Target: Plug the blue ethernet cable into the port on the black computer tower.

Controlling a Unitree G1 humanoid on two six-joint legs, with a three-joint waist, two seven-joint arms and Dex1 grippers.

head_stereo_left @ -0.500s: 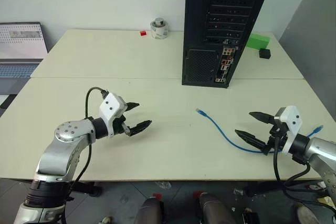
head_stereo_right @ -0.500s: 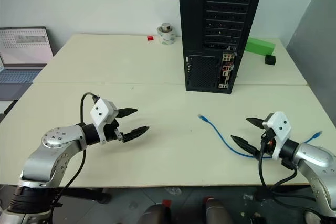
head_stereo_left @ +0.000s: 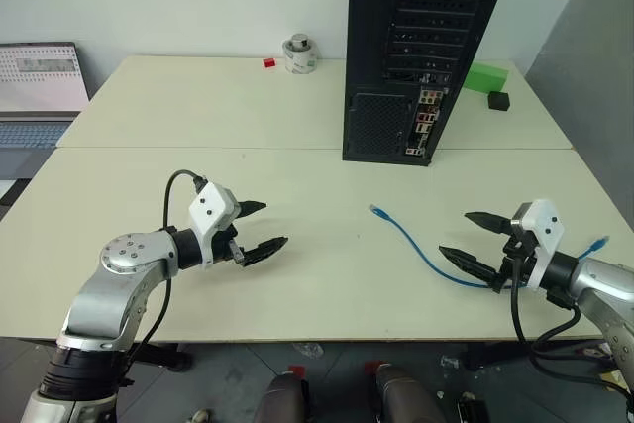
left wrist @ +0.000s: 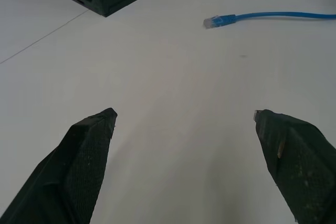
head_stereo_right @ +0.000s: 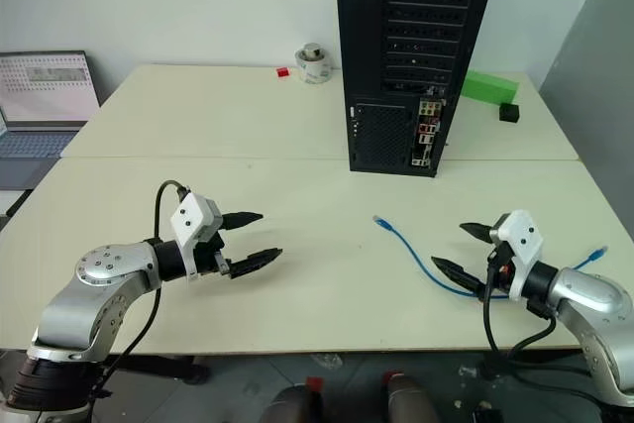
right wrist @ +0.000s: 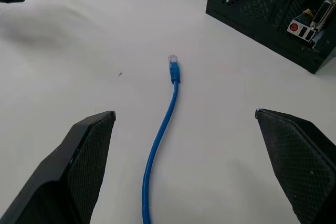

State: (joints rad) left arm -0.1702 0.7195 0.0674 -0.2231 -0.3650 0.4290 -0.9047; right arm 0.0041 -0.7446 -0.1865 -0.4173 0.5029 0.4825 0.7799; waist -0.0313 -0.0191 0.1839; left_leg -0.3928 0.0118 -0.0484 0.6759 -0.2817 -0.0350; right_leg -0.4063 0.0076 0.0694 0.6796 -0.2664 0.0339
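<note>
While both arms edge slightly inward, the left pincer point(head_stereo_left: 264, 226) and right pincer point(head_stereo_left: 465, 241) stay spread apart and empty, so the blue ethernet cable point(head_stereo_left: 416, 248) lies ungrasped on the worktop point(head_stereo_left: 327, 274).

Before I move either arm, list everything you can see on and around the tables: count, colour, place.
Blue ethernet cable: one, bright blue, lying loose on the near table, free plug pointing toward the tower.
Black computer tower: one, black metal, upright on the far table, rear face toward the robot.
Port strip: one, red, orange and white connectors, low on the tower's rear.
Tape roll: one, whitish, far table.
Small red block: one, beside the roll.
Green block: one, right of the tower.
Small black cube: one, beside it.
Laptop: one, open, far left.
Left gripper: black, open, empty.
Right gripper: black, open, over the cable.
</note>
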